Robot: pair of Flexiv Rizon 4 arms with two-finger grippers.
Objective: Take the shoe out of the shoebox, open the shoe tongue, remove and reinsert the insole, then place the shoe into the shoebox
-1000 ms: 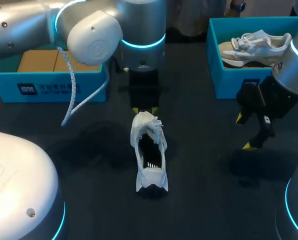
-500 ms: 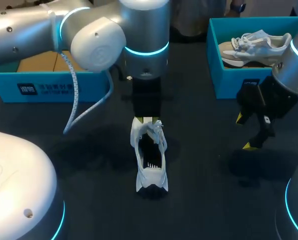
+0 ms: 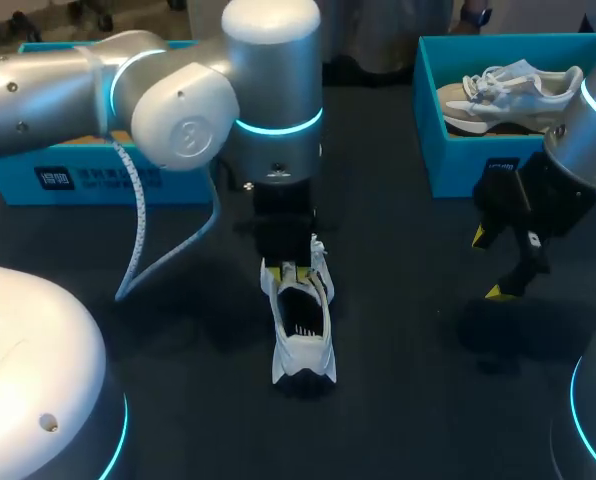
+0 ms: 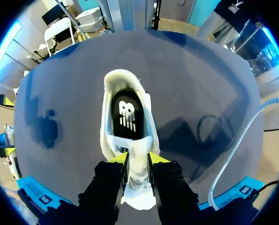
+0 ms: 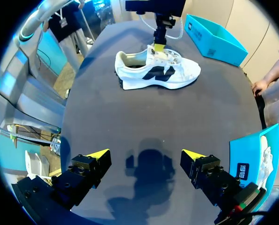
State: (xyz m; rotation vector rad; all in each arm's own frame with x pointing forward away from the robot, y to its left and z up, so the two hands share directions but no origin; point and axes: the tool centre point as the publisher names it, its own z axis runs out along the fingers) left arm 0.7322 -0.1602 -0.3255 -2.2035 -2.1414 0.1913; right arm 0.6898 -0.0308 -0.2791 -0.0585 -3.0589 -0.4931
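Jaws first: left jaws clamped on the soft white tongue (image 4: pixel 137 164) of the white low-top sneaker (image 3: pixel 300 335), one yellow fingertip (image 4: pixel 115 158) pressing on each side of it. Right jaws spread wide and holding nothing, hovering above a bare stretch of the dark table (image 3: pixel 408 400). Well apart from the sneaker over there, and near the teal cardboard shoebox (image 3: pixel 458 165) with a second pale sneaker (image 3: pixel 508 90) lying in it.

Stands upright on its sole in the middle of the table, out of any box, heel toward the robot and toe pointing away. Comes down from above at the toe end, that silver left arm (image 3: pixel 268 90).

Looks like the tongue-opening step, with the grip already made. Calls next, most likely, for the left jaws to open again, still at the tongue. Then an approach by the right jaws to pinch the insole at the heel end.

Shows a dark side mark and a gaping collar. Reveals a black insole (image 4: pixel 127 115) with a white mark, lying flat inside and not yet lifted. Looks soft and floppy, so likely to tip or slide under a hard tug.
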